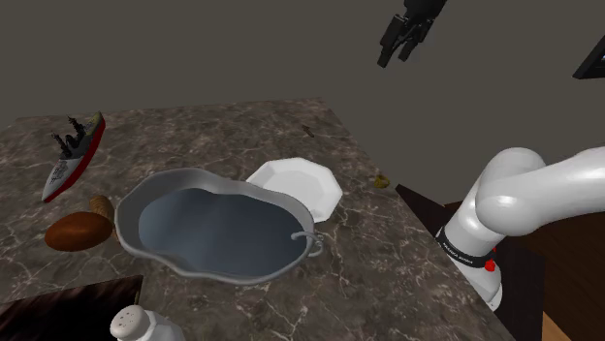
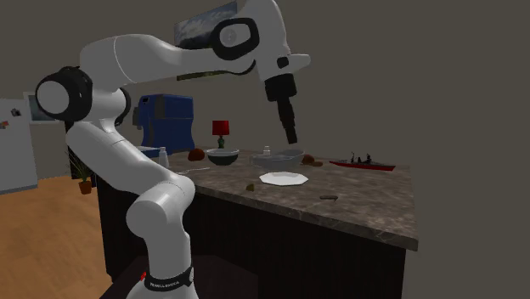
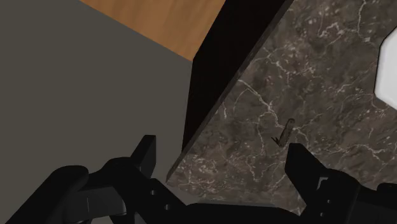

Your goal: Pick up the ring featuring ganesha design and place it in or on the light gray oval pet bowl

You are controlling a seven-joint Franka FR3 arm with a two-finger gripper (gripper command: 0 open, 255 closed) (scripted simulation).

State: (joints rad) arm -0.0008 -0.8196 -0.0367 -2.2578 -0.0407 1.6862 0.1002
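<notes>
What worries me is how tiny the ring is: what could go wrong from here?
The small brass-coloured ring sits near the counter edge; a nudge from a finger might send it off. It looks thin, and the open gripper hangs well above it, so a slightly off descent could close on nothing.

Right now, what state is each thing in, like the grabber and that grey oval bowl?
All-black two-finger gripper: open, holding nothing.
Light grey oval bowl: upright, empty.
White octagonal plate: flat, empty.
Small brass-coloured ring: lying on marble counter, untouched.
Red-and-grey toy ship: upright.
</notes>
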